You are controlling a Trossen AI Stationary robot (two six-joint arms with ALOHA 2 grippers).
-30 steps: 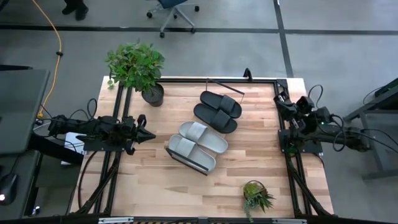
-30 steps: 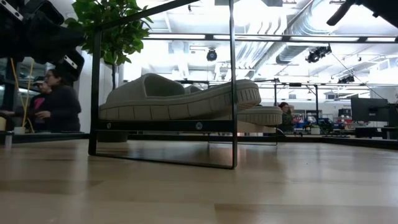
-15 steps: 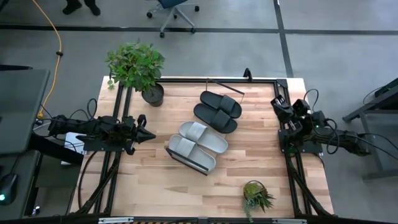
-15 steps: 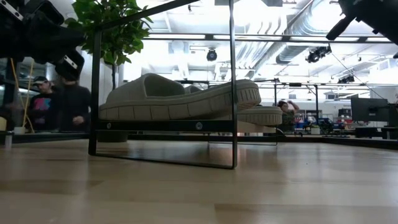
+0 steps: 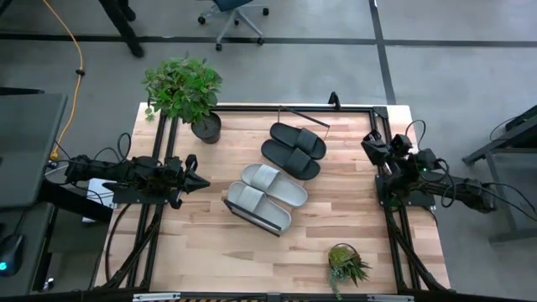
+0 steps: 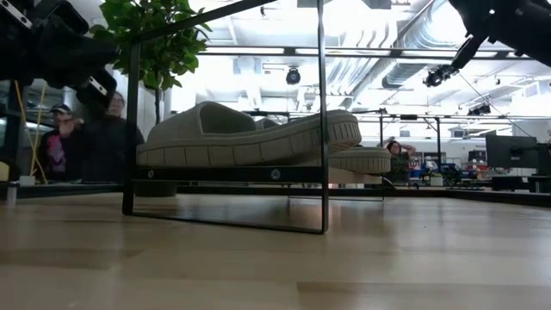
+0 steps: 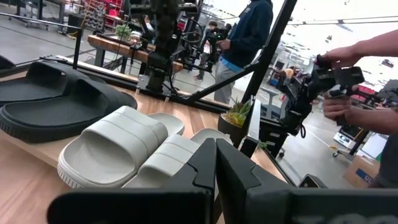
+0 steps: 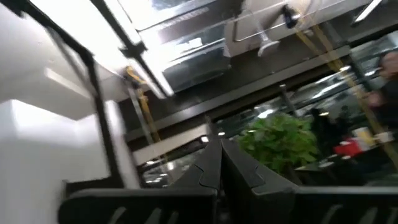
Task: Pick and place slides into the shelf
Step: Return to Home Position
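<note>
Two pale grey-green slides [image 5: 267,195] lie side by side, soles down, on the near end of the shelf [image 5: 252,220]. Two black slides [image 5: 294,148] lie on its far end, by the wire frame [image 5: 304,117]. The left wrist view shows the pale slides [image 7: 118,146] close ahead and the black slides [image 7: 56,102] beyond. My left gripper [image 5: 204,182] is shut, level above the table and left of the pale slides, touching nothing. My right gripper [image 5: 367,145] is shut at the table's right edge, tipped up toward the ceiling, away from the slides.
A large potted plant [image 5: 185,88] stands at the far left corner and a small one [image 5: 344,264] near the right near edge. Dark frame rails [image 5: 394,226] run along both table sides. People stand in the room behind [image 6: 82,142]; a person's hands [image 7: 351,109] show beyond the table.
My right gripper has shifted a little toward the table's left and near side and comes lower into the low view. The slides, the shelf and my left arm have stayed still. People behind the table have moved.
</note>
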